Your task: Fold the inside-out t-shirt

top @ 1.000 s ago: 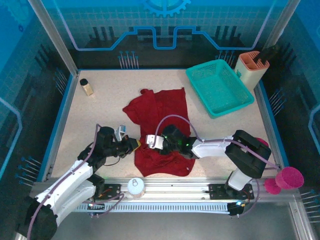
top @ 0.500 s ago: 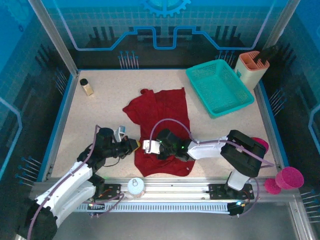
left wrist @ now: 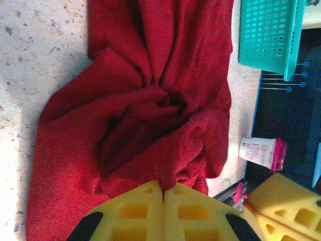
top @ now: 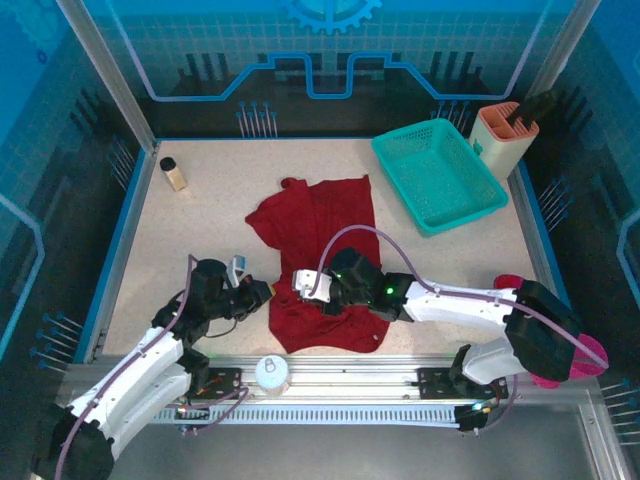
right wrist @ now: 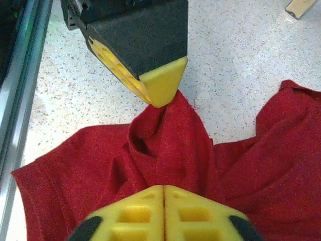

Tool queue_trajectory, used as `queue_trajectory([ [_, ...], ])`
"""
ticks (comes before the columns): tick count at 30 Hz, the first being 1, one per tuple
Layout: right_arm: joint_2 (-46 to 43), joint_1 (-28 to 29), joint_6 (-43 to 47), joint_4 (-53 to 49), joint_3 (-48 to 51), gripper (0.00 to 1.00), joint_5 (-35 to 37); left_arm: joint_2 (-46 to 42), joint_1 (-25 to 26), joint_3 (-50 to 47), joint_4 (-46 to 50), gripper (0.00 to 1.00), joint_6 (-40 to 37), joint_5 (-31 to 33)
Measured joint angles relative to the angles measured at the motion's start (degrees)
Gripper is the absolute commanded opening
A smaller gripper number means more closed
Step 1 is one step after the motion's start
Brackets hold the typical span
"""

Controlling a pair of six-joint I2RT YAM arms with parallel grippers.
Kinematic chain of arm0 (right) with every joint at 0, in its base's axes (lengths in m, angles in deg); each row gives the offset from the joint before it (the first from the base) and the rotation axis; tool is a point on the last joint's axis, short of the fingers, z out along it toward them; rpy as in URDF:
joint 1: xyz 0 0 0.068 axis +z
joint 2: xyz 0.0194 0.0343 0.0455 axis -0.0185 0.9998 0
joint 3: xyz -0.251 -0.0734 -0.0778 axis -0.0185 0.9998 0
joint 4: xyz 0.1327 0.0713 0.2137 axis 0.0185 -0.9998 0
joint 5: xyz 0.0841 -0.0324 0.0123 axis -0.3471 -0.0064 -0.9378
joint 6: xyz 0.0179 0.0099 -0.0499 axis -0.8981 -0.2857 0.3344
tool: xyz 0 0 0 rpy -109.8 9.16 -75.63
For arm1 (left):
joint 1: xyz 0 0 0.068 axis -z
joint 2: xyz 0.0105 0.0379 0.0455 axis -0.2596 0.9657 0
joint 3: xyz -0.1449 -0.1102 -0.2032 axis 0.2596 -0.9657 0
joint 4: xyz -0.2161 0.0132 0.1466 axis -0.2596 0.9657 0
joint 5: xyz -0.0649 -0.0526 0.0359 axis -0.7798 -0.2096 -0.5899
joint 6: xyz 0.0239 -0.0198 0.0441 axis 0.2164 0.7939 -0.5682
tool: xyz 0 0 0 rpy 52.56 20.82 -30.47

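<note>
Only the left gripper pinches the dark red inside-out t-shirt (top: 322, 222), which lies on the speckled table (top: 200, 235), in the middle and toward the near edge. It is not flat. It is bunched and full of folds, and its far end spreads out wider toward the back of the table. The left gripper (top: 265, 290) comes in low from the left side, and its yellow fingers are pressed tight together on a little peak of the red cloth at the shirt's left edge. From the right wrist camera, the left gripper (right wrist: 160, 98) holds that peak of cloth right at its tip. The right gripper (top: 298, 285) sits just beside it, over the near part of the shirt. Its yellow fingers (right wrist: 135, 211) are squeezed together too, but no cloth is held between them. From the left wrist camera, the left gripper (left wrist: 163, 185) bites the cloth where many folds of the t-shirt (left wrist: 150, 100) come together. A teal basket (top: 437, 175) sits at the far right of the table, well apart from the shirt. A small bottle (top: 174, 174) stands at the far left. A peach holder (top: 505, 135) stands just to the right of the basket.
</note>
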Motion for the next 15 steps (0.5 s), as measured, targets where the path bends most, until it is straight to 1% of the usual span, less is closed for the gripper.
queue_trajectory([
  [2,2.08,0.33,-0.96,1.81,0.35,0.39,0.5,-0.02,0.0,-0.46,-0.04,0.0,0.02,-0.15],
  [7,9.16,0.28,-7.56,6.78,1.11,0.42,-0.39,-0.57,0.0,-1.2,0.5,0.0,0.04,-0.24],
  [11,13.42,-0.5,-11.04,7.58,1.05,0.42,0.48,-1.84,0.0,-1.2,0.48,0.0,0.07,-0.24],
  [15,15.45,-2.43,-13.11,7.58,0.9,0.43,2.03,-2.23,0.0,-1.22,0.48,0.0,0.09,-0.68],
])
